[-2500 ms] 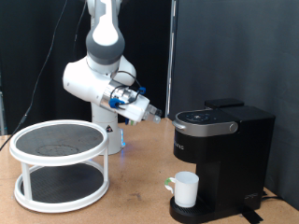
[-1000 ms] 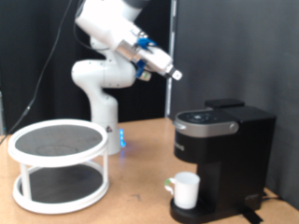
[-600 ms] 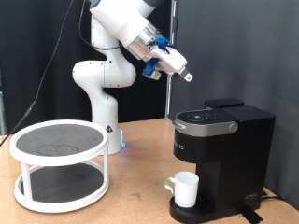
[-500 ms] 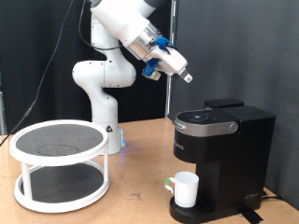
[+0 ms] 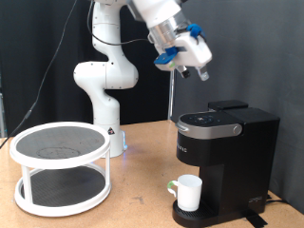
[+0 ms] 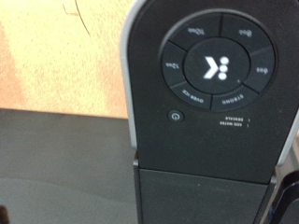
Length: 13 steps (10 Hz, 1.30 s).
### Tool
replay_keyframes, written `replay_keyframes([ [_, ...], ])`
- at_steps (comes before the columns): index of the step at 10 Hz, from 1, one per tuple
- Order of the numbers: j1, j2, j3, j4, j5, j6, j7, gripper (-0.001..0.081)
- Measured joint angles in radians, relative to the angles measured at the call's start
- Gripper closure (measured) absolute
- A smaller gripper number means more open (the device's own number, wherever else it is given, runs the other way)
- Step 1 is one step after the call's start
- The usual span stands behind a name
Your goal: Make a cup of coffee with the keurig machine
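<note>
- Mug [image 5: 189, 193] sits nearest the camera in the exterior view: a white cup on the round drip base, under the brew head, green-marked handle turned to the exterior view's left.
- Keurig machine [image 5: 226, 157] stands on the wooden worktop [image 5: 133, 199] at the exterior view's right, lid down; a white two-tier turntable rack [image 5: 59, 167] stands well apart at the left.
- Control panel [image 6: 213, 65], seen in the wrist view, is a ring of brew-size buttons around a centre key, with a small power button [image 6: 175, 116] beside it.
- Pressing well, I judge, means a straight descent onto one key, as the keys sit close together.
- Claw [image 5: 202, 72] hangs high above the machine's top, apart from it, touching nothing; it stands wide open, and nothing shows between its fingers.
</note>
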Motion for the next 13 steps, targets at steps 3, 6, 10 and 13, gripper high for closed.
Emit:
replay_keyframes([
  [3, 0.002, 0.047, 0.048, 0.121, -0.163, -0.081, 0.038, 0.0072],
  [6, 0.002, 0.073, 0.066, 0.170, -0.216, -0.111, 0.070, 0.0072],
  [10, 0.003, 0.091, 0.092, 0.161, -0.262, -0.074, 0.104, 0.0072],
  [13, 0.003, 0.094, 0.105, 0.113, -0.277, -0.032, 0.104, 0.0072],
])
